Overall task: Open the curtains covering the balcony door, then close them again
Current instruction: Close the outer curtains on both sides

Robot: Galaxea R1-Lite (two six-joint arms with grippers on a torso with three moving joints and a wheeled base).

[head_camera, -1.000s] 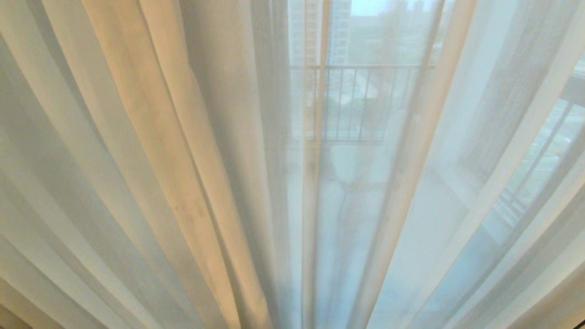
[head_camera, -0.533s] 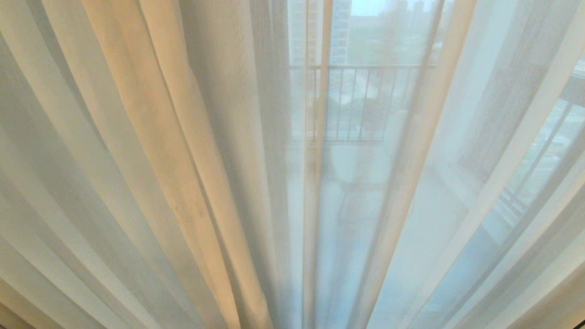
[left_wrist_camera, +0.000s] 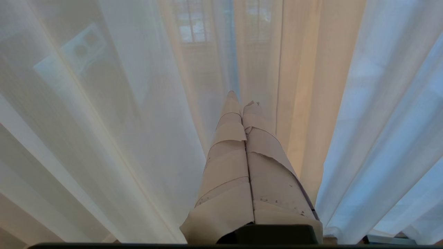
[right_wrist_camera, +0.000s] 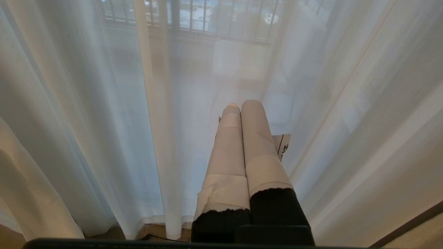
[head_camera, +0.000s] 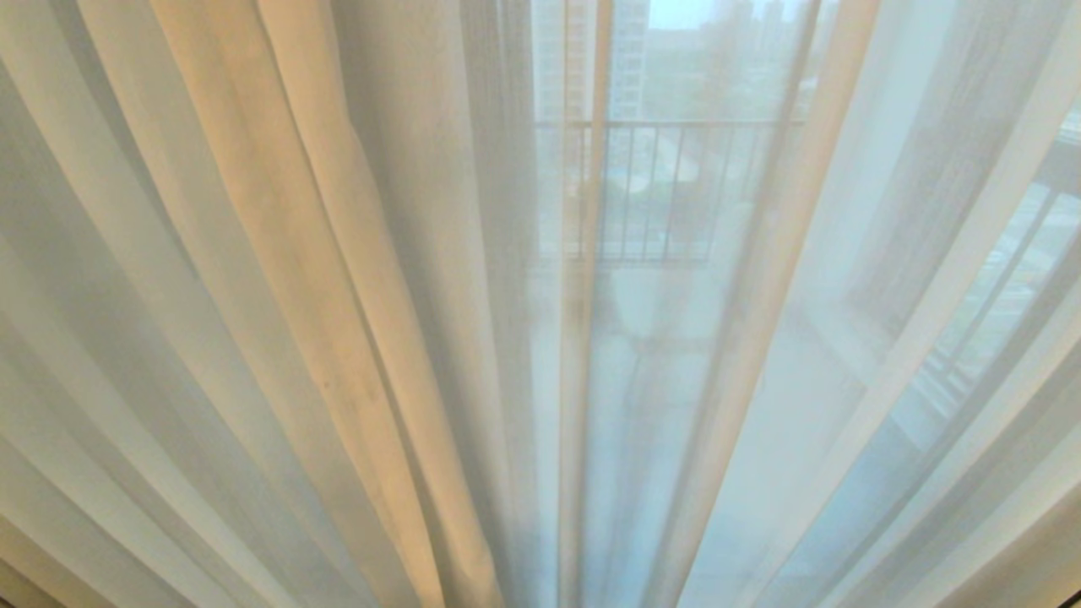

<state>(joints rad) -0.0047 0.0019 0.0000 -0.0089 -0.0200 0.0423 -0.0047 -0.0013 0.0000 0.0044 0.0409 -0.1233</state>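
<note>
Left gripper (left_wrist_camera: pixel 242 103): tape-wrapped fingers pressed together, nothing between them, tips pointing at curtains (left_wrist_camera: pixel 121 138). Right gripper (right_wrist_camera: pixel 241 105): fingers likewise pressed together, empty, facing sheer layer. Curtains (head_camera: pixel 279 279) drawn across entire head view, cream fold left of centre, sheer elsewhere. Railing (head_camera: pixel 667 190) visible through sheer fabric.

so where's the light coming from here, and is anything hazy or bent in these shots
Head view: daylight from behind the sheer curtain, so the balcony railing reads hazy; folds fan outward toward the edges, a wide-lens look. Left wrist view: sheer cream curtain glows warm, left gripper evenly lit. Right wrist view: right gripper stands sharp against soft backlit fabric.
</note>
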